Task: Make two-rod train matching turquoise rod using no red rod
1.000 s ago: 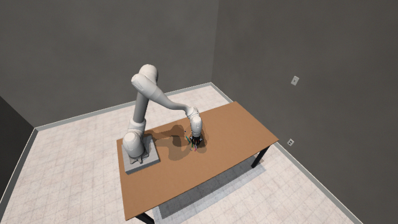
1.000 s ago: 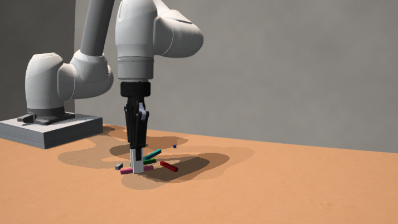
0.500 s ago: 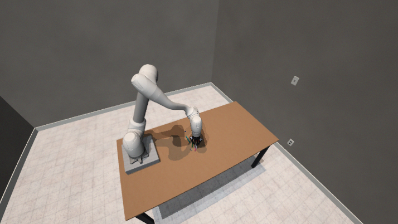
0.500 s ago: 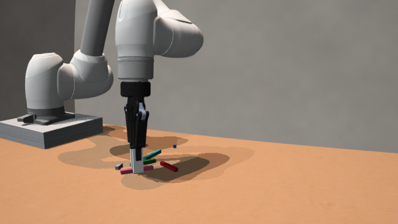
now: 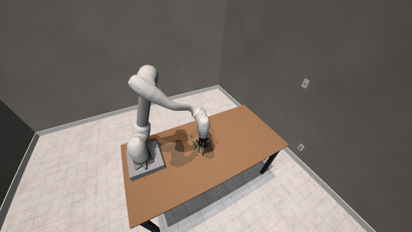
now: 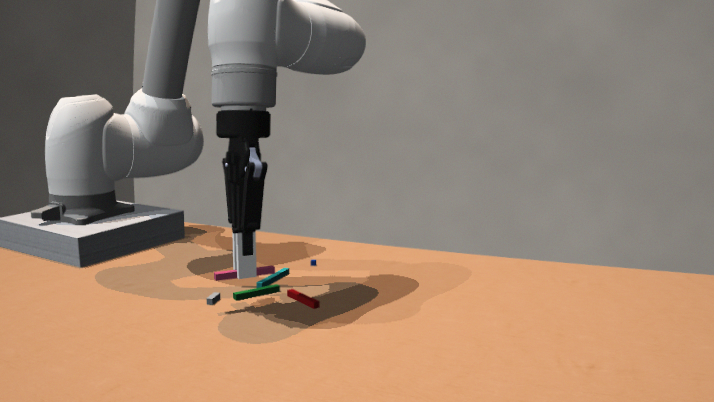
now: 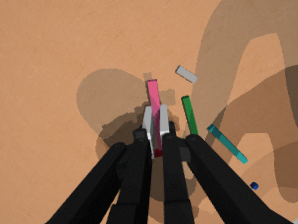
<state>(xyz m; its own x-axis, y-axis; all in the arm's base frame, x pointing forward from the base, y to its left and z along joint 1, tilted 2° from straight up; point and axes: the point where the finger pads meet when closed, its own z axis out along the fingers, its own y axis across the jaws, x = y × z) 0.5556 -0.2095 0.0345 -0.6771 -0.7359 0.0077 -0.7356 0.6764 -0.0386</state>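
The fingers (image 6: 245,260) are clamped across the middle of the long pink rod (image 6: 225,274), which is lifted clear above the brown counter (image 6: 450,325). The rod's long axis runs crosswise to the closing direction. The small blue cube-shaped rod (image 6: 313,262), its partner, lies apart to one side.

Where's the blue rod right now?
In the exterior view, the blue rod lies alone behind and right of the turquoise rod, apart from the cluster.
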